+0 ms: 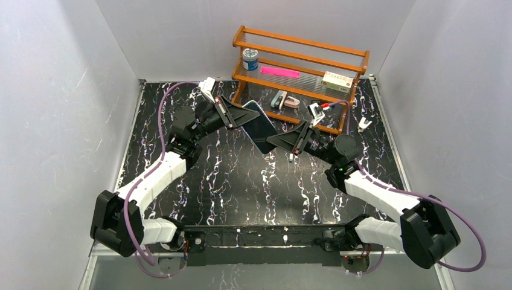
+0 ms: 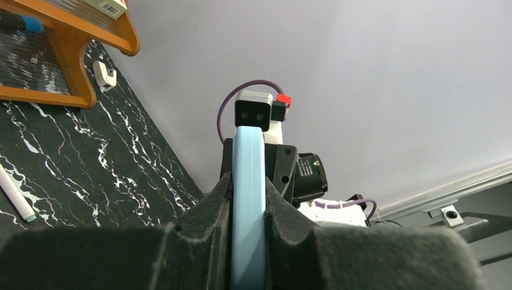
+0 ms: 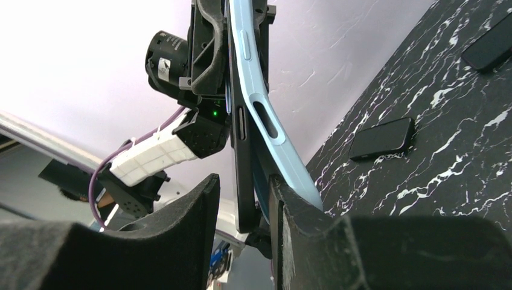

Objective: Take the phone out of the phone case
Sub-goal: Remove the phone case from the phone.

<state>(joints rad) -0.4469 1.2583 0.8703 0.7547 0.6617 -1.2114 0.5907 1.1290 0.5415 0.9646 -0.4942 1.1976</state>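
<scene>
The dark phone [image 1: 261,128] in its light blue phone case is held up in the air between my two arms, above the black marble table [image 1: 241,181]. My left gripper [image 2: 248,181] is shut on the case [image 2: 249,199], pinching its edge at the upper end. In the right wrist view the case [image 3: 265,115] bows away from the black phone [image 3: 243,163] at the lower end. My right gripper [image 3: 243,179] stands open around the phone's bottom edge: one finger sits between phone and case, and a gap remains at the other finger.
A wooden rack [image 1: 302,60] at the back holds a tin [image 1: 250,58], a pink strip [image 1: 279,72] and a box [image 1: 337,80]. A white clip [image 1: 364,124] lies right of it. Two dark flat slabs [image 3: 381,138] lie on the table. A white pen [image 2: 15,194] lies nearby.
</scene>
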